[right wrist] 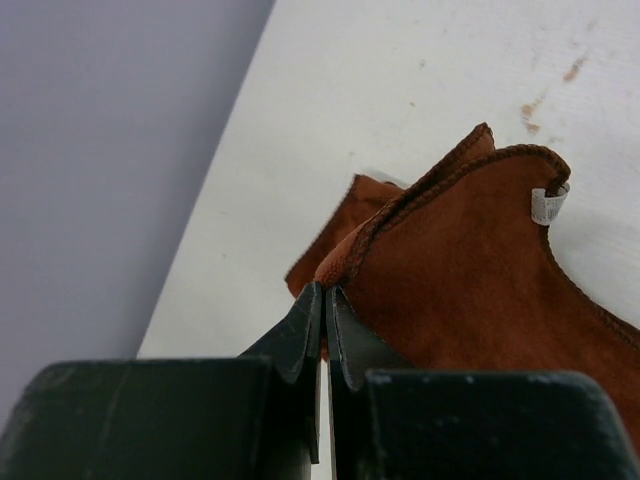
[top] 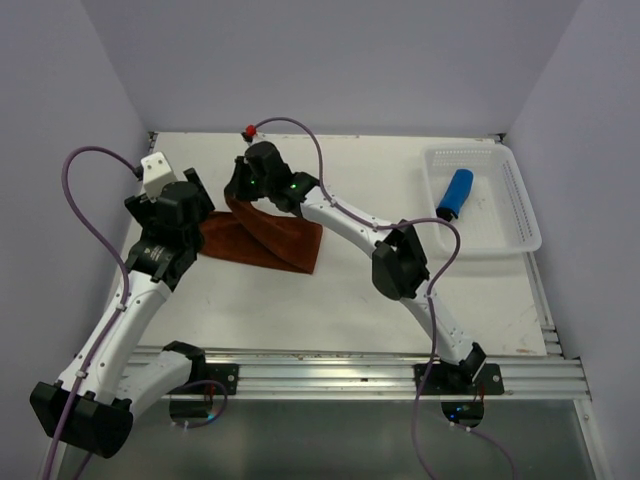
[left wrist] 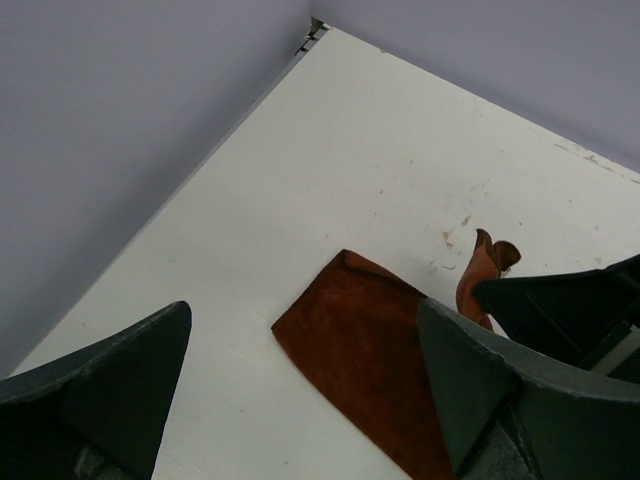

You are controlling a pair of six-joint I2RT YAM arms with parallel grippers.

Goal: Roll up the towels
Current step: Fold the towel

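I have the right gripper point(right wrist: 324, 300) pinched shut on the brown towel's point(top: 262, 238) far edge, lifting it. The towel's long axis runs left-right from there. My left gripper point(left wrist: 300, 400) hangs wide open, empty, over its left end. The blue towel point(top: 456, 193) sits rolled in the basket point(top: 520, 225).

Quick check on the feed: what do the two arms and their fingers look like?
Both arms have white link shells with black joint housings. A purple cable loops along the left arm and the right arm. The fingers are black, tapered wedges. A red light glows near the right wrist.
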